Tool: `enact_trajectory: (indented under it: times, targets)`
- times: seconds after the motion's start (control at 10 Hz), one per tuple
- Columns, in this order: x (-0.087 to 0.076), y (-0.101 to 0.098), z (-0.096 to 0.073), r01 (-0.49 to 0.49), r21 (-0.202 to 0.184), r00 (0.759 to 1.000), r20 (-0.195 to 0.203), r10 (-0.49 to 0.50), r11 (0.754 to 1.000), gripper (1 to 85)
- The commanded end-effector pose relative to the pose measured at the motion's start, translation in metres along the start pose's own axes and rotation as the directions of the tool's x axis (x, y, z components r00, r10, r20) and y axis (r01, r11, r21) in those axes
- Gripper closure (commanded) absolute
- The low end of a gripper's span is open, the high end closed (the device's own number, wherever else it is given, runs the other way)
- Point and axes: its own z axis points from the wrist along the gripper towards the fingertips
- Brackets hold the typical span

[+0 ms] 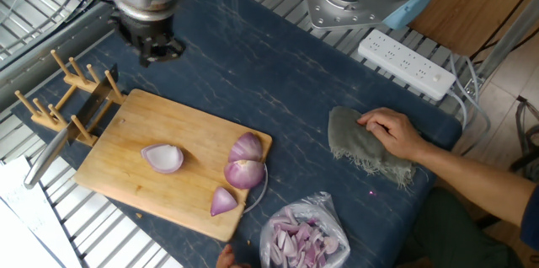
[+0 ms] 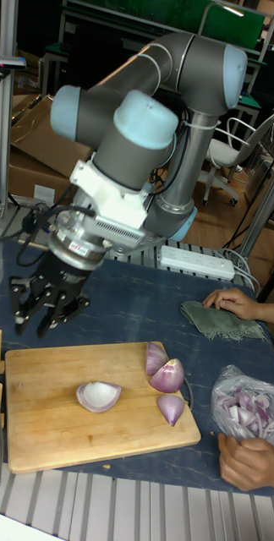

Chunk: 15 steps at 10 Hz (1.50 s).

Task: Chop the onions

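Resting on one wooden cutting board (image 1: pixel 135 185) are four onions (image 1: pixel 245 173), while one gripper (image 2: pixel 46 311), jaw state indeterminable, hangs above the board's far-left corner.

Motion blurs the black three-finger gripper (image 1: pixel 156 47) beyond the pale wooden cutting board (image 1: pixel 126 146), so its finger spacing is unreadable. The person's lower hand (image 2: pixel 251 461), beside that board, is cut off at the frame edge.
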Motion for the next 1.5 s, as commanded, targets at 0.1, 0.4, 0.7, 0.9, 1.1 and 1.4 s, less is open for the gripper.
enact_trajectory:
  times: [0.1,0.4,0.7,0.9,1.1,1.4]
  targets:
    - [-0.004,-0.014,0.031,0.011,0.017,1.0,-0.006,-0.011,1.0,50.0]
    - [-0.002,-0.003,0.025,-0.009,-0.018,1.0,-0.005,0.009,1.0,51.0]
    - [0.001,0.013,0.011,-0.033,-0.071,0.999,-0.004,0.033,0.997,53.7]
    - [0.007,0.019,0.011,-0.043,-0.095,0.999,-0.028,0.041,0.995,52.0]
    - [0.007,0.016,0.011,-0.049,-0.084,0.998,-0.028,0.047,0.995,50.7]
    - [0.008,0.01,0.011,-0.036,-0.06,0.999,-0.031,0.034,0.998,50.3]
